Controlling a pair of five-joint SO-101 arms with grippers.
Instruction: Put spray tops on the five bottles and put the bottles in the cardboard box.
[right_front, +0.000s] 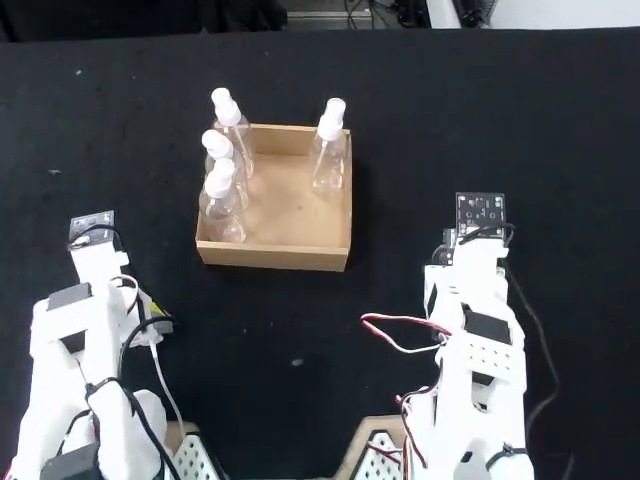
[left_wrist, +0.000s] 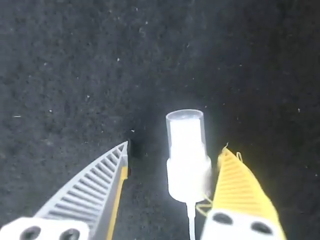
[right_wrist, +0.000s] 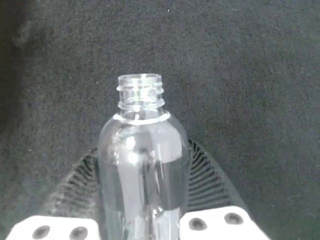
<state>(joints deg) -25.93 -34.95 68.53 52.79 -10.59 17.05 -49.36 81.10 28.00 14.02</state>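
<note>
Black worktop (right_front: 530, 110): a dark cloth surface. It carries the box near its middle, and both arms rise from its near edge.
White right arm (right_front: 475, 340): stands right of the box and well apart from it, with its wrist board pointing toward the far side.
White left arm (right_front: 85, 330): stands left of the box and slightly nearer than the box's front wall.
Cardboard box (right_front: 275, 255): shallow, open-topped and square to the worktop, between the two arms.
Three capped bottles (right_front: 222, 195): clear, upright and fitted with white spray tops. They stand in a close row along the box's left wall.
Fourth capped bottle (right_front: 329, 150): clear and upright with a white spray top. It stands in the box's far right corner, apart from the row.
Uncapped bottle (right_wrist: 141, 115): clear, outside the box, with its threaded neck bare and pointing out past the fingertips of the right arm's pincer.
Right pincer (right_wrist: 143, 147): closed around the uncapped bottle's body, with one ribbed finger on each side of it.
Left pincer (left_wrist: 174, 147): its fingers are partly open. The yellow finger (left_wrist: 237, 187) touches the spray top, and the grey finger (left_wrist: 95, 187) stands clear of it.
Spray top (left_wrist: 186, 155): white with a clear cap, outside the box. It sits between the left pincer's fingers, with its thin dip tube trailing back toward the wrist. Whether it is gripped or only resting there cannot be told.
</note>
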